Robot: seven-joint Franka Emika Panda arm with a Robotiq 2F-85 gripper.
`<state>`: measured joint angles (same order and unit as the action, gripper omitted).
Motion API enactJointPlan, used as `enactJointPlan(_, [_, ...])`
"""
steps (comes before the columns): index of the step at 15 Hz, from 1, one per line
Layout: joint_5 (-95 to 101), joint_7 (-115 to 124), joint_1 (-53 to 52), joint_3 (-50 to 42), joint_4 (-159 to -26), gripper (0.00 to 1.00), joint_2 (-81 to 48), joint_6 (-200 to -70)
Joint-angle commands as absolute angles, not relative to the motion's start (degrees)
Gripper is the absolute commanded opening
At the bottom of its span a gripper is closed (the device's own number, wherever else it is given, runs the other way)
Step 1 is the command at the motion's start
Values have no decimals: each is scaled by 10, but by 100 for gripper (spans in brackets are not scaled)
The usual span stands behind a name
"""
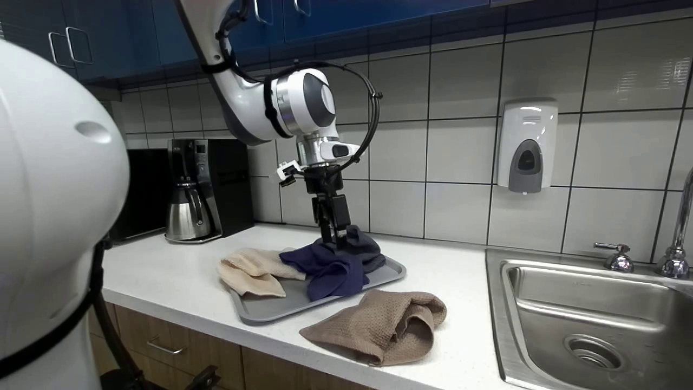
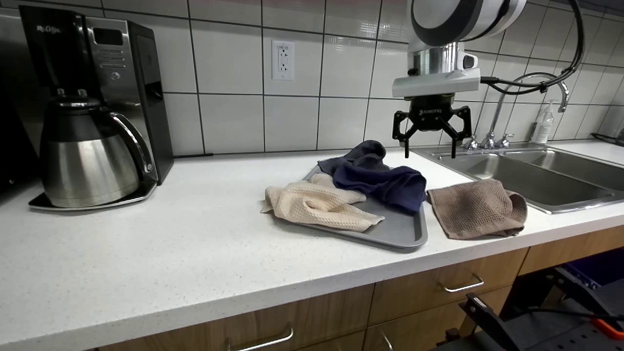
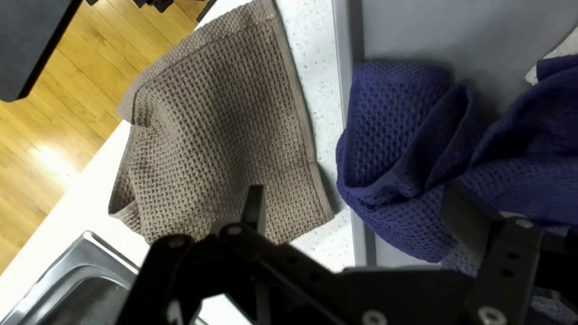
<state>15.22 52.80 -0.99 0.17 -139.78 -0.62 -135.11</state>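
My gripper (image 2: pixel 430 152) is open and empty, fingers pointing down, above the counter near the tray's sink side. It also shows in an exterior view (image 1: pixel 333 239) and the wrist view (image 3: pixel 356 198). A grey tray (image 1: pixel 270 307) (image 2: pixel 390 231) (image 3: pixel 429 31) holds a crumpled navy cloth (image 1: pixel 327 273) (image 2: pixel 380 183) (image 3: pixel 397 135), a dark grey cloth (image 1: pixel 369 252) (image 2: pixel 363 155) and a beige cloth (image 1: pixel 260 265) (image 2: pixel 317 202). A brown cloth (image 1: pixel 379 325) (image 2: pixel 475 209) (image 3: pixel 221 113) lies folded over itself on the counter beside the tray. In the wrist view the fingers straddle the gap between brown and navy cloths.
A metal sink (image 1: pixel 574 319) (image 2: pixel 541 175) with a faucet (image 1: pixel 677 254) lies beyond the brown cloth. A coffee maker (image 1: pixel 227 184) (image 2: pixel 141 87) stands at the opposite end. A soap dispenser (image 1: pixel 526 146) hangs on the tiled wall. Blue cabinets (image 1: pixel 379 19) overhang the counter (image 2: pixel 185 253).
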Motion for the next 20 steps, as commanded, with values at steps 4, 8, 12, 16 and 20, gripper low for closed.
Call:
enactJointPlan(4, [138, 516, -17, 2, -1339, 100, -68, -1332])
enactJointPlan(8, [139, 524, -27, -1, -1314, 100, -98, -1330])
enactJointPlan(12, [142, 549, -40, -5, -1307, 100, -115, -1332])
enactJointPlan(16, [138, 585, -56, -4, -1311, 100, -129, -1348])
enactJointPlan(20, [125, 638, -65, -8, -1320, 100, -134, -1369])
